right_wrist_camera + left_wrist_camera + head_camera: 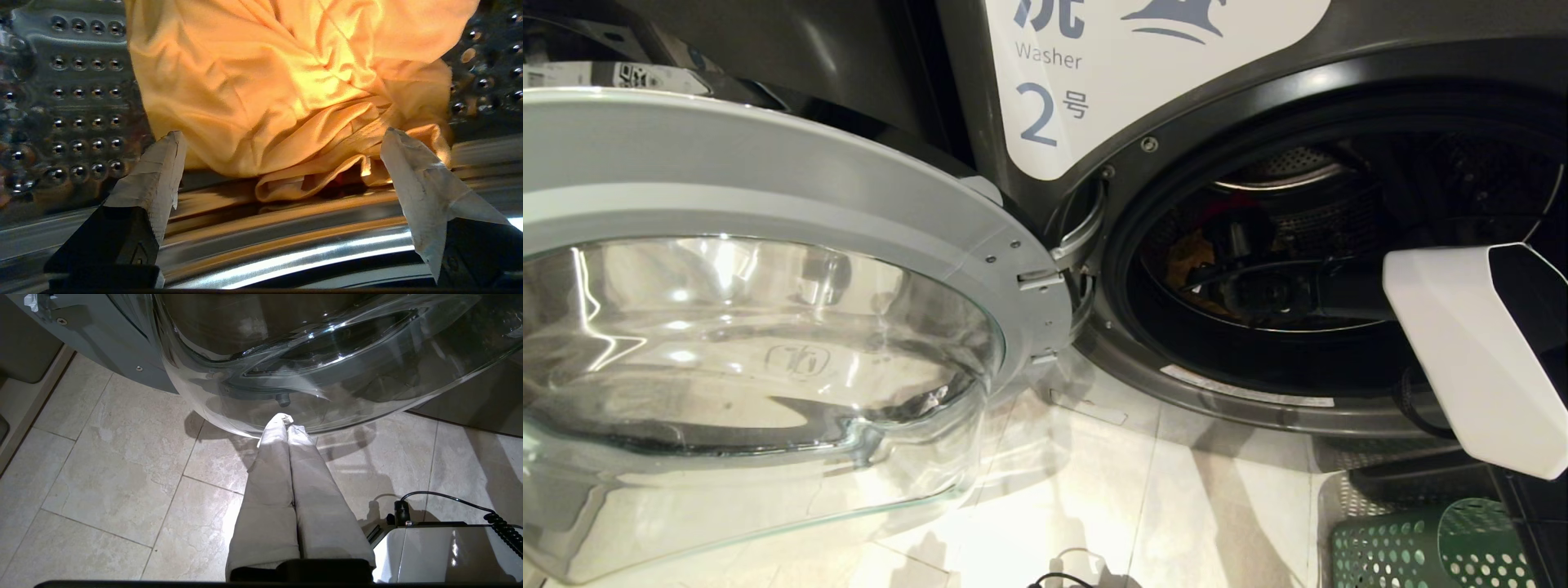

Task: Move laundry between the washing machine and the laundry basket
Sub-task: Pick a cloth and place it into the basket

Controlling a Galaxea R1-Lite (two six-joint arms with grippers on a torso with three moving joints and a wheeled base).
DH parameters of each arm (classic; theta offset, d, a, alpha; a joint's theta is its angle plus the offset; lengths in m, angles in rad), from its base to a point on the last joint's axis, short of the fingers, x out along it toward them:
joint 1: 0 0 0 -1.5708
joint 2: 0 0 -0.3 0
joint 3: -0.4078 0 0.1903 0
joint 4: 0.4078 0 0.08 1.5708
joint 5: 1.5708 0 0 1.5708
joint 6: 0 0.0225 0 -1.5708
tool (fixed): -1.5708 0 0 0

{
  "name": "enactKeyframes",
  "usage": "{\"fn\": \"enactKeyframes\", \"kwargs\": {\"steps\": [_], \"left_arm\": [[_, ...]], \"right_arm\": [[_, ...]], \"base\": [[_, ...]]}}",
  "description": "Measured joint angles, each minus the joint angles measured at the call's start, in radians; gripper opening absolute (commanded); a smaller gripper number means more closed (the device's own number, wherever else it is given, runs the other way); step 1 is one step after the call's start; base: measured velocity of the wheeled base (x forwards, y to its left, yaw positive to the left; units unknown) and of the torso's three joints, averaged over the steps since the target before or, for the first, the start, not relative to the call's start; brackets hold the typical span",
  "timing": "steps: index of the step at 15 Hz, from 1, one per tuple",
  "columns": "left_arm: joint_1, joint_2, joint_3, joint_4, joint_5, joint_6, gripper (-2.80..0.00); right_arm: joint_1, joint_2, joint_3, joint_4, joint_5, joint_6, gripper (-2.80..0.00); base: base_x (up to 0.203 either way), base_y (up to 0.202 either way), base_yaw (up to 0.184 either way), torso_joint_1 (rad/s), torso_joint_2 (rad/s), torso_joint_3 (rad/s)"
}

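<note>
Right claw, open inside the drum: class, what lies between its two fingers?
In the right wrist view, the yellow-orange garment bunches between the open right claw's fingers, over the drum's shiny rim.

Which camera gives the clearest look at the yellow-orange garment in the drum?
The right wrist view: the yellow-orange garment fills it, crumpled in the drum between the open right end effector's fingers. The head view shows only a dim patch behind the arm. The left wrist view shows none of it.

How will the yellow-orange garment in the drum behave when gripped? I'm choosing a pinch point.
The yellow-orange garment lies in soft crumpled folds, so it is likely floppy and will probably drape and trail. It looks thin, probably light. The open right gripper may pinch only one layer.
</note>
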Motion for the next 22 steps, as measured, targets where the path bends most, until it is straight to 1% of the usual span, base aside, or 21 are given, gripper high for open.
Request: {"fn": "enactKeyframes", "kwargs": {"steps": [3, 7, 22], "left_arm": [[0.000, 0.000, 0.000, 0.000, 0.000, 0.000, -2.80], [0.000, 0.000, 0.000, 0.000, 0.000, 0.000, -2.80], [0.000, 0.000, 0.000, 0.001, -0.001, 0.002, -2.80]], "right_arm": [[0.000, -0.001, 0.000, -0.003, 0.001, -0.017, 0.00], [0.000, -0.007, 0.000, -0.058, 0.007, -0.059, 0.00], [0.000, -0.022, 0.000, -0.060, 0.003, -0.068, 0.00]], "base": [[0.000, 0.000, 0.000, 0.000, 0.00, 0.000], [0.000, 0.000, 0.000, 0.000, 0.00, 0.000], [0.000, 0.000, 0.000, 0.000, 0.00, 0.000]]}}
